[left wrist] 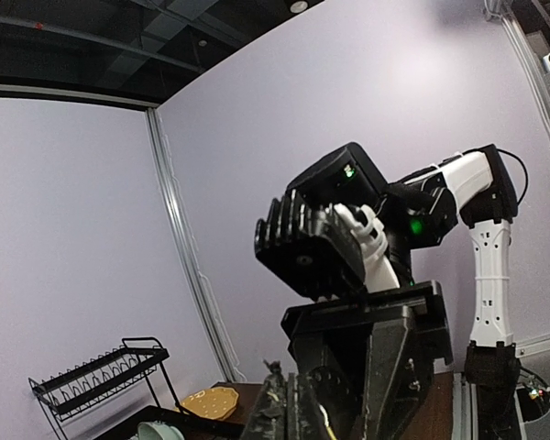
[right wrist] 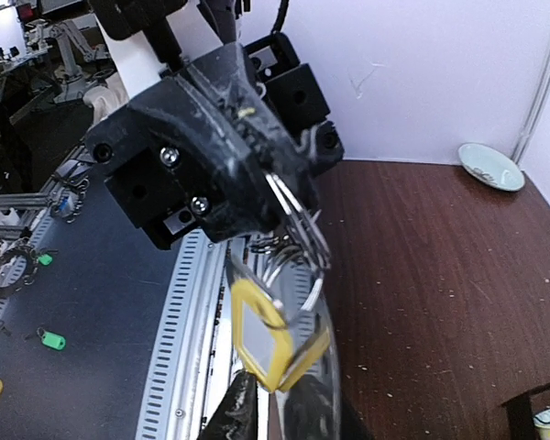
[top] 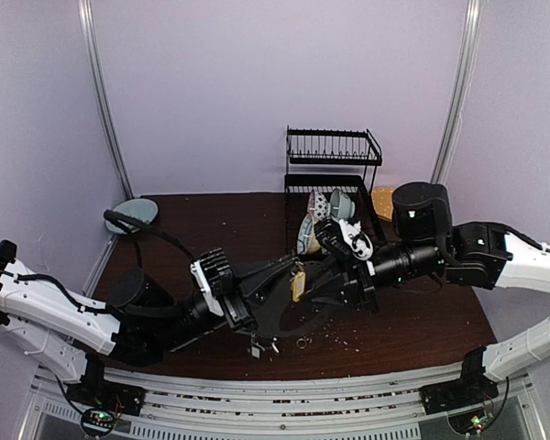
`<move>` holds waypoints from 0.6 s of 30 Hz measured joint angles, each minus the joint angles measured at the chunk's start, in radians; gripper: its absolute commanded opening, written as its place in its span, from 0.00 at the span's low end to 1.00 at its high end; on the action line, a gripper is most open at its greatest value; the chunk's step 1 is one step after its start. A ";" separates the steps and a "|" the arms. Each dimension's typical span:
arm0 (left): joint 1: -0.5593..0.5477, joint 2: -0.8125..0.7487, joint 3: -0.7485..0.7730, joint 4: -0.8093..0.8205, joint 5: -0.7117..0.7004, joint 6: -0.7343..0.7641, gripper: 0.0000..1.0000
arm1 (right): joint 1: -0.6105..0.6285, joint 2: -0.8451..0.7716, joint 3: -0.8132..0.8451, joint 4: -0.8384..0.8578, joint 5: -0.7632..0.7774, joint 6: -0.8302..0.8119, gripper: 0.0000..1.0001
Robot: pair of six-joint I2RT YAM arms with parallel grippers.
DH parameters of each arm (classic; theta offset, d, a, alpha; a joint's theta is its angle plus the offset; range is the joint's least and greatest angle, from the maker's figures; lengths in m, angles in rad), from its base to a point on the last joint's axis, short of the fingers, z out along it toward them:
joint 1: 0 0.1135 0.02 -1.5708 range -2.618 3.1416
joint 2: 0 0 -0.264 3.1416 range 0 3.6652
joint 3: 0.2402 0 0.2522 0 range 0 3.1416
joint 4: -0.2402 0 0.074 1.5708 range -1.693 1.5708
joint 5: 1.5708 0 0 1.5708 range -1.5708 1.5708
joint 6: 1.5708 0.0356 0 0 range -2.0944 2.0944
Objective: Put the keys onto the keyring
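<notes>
We see the left claw pressed together on the large thin grey metal keyring, up above the dark brown wooden counter. The yellow oblong plastic key tag hangs just below it. Its lower end lies between the right claw's fingers; we cannot tell whether they pinch it.

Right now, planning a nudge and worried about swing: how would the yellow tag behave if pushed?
Likely swings freely: the yellow tag dangles from the keyring gripped in the left hand. Probably light, since it looks like a thin plastic frame. The keyring is slim wire, so it may flex too.
</notes>
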 measured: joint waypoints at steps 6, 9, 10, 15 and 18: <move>0.000 0.000 0.000 -0.034 -0.021 0.000 0.00 | -0.002 -0.124 -0.016 0.013 0.050 -0.002 0.45; -0.001 0.000 0.000 -0.041 -0.022 -0.001 0.00 | -0.002 -0.132 -0.010 0.019 0.066 -0.008 0.46; -0.001 0.000 0.000 -0.043 -0.023 -0.001 0.00 | -0.002 -0.126 -0.009 0.016 0.074 -0.011 0.42; -0.001 0.000 0.000 -0.043 -0.034 0.001 0.00 | -0.002 -0.090 0.007 0.011 0.113 0.016 0.26; -0.001 0.000 0.000 -0.043 -0.061 0.011 0.00 | -0.001 -0.099 0.011 0.040 0.146 0.070 0.36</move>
